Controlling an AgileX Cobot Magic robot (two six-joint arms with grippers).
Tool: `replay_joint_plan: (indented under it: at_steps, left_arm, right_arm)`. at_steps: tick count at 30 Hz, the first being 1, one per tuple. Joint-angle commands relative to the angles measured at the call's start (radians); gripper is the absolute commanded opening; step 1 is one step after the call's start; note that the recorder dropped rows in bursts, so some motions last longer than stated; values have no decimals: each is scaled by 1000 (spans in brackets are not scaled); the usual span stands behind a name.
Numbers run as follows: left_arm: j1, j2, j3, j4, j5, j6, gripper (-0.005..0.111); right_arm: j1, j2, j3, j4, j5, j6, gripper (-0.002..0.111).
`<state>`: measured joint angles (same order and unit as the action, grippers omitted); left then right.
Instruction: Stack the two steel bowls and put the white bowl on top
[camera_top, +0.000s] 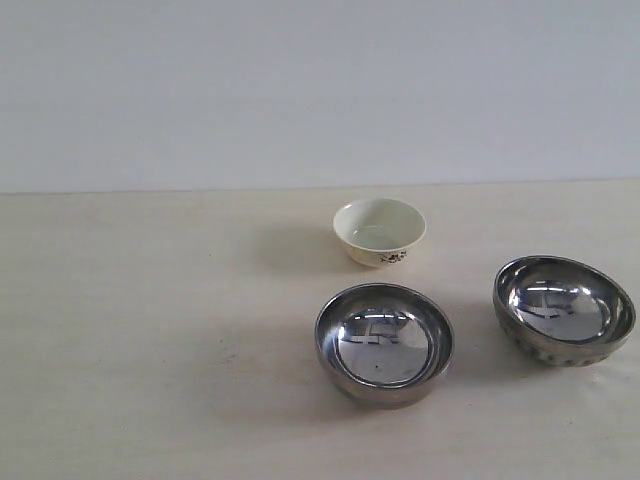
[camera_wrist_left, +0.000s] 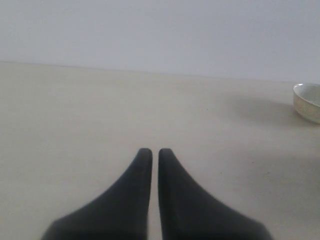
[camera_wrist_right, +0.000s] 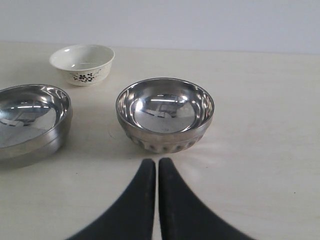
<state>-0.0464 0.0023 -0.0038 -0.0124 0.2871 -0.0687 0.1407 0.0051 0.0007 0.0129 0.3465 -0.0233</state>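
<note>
Three bowls on the pale table (camera_top: 150, 350), all mouth-up, none stacked, none touching; white bowl (camera_top: 379, 230) sits farthest back, about centre, dark floral mark on its outer side, empty inside; centre steel bowl (camera_top: 384, 343) is nearer, just in front of the white bowl with a gap of bare table between them; right steel bowl (camera_top: 563, 309) is off to the right, close to the right edge of the exterior view, a little farther back than the centre steel bowl and apart from it; its lower outer wall shows a ribbed band; both steel bowls mirror-shiny and empty; plain pale wall (camera_top: 300, 90) behind the table; left tool (camera_wrist_left: 155, 152) is closed, its two dark fingers side by side with only a thin slit between them, gripping nothing, over bare table on the left side, with just the rim of the white bowl (camera_wrist_left: 309, 102) at the edge of the left wrist view, well apart from it; right tool (camera_wrist_right: 157, 162) is likewise closed on nothing, tips near the right steel bowl (camera_wrist_right: 165, 114) but not touching it; right wrist view also shows the centre steel bowl (camera_wrist_right: 30, 120) and the white bowl (camera_wrist_right: 82, 64) beyond, both apart from the tool.
</note>
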Motion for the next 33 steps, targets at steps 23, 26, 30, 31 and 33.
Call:
replay_joint_plan:
  at_steps: [23, 26, 30, 31, 33]
  left_arm:
    - [37, -2, 4, 6, -3, -9, 4]
    - [37, -2, 4, 6, -3, -9, 4]
    - [37, -2, 4, 6, -3, -9, 4]
    - [37, -2, 4, 6, -3, -9, 4]
    - [37, -2, 4, 6, -3, -9, 4]
  right_arm:
    - [-1, -5, -1, 0, -9, -2, 0]
    - [-1, -5, -1, 0, -9, -2, 0]
    - [-1, -5, -1, 0, -9, -2, 0]
    - [-1, -5, -1, 0, -9, -2, 0]
    - [-1, -5, -1, 0, -9, -2, 0]
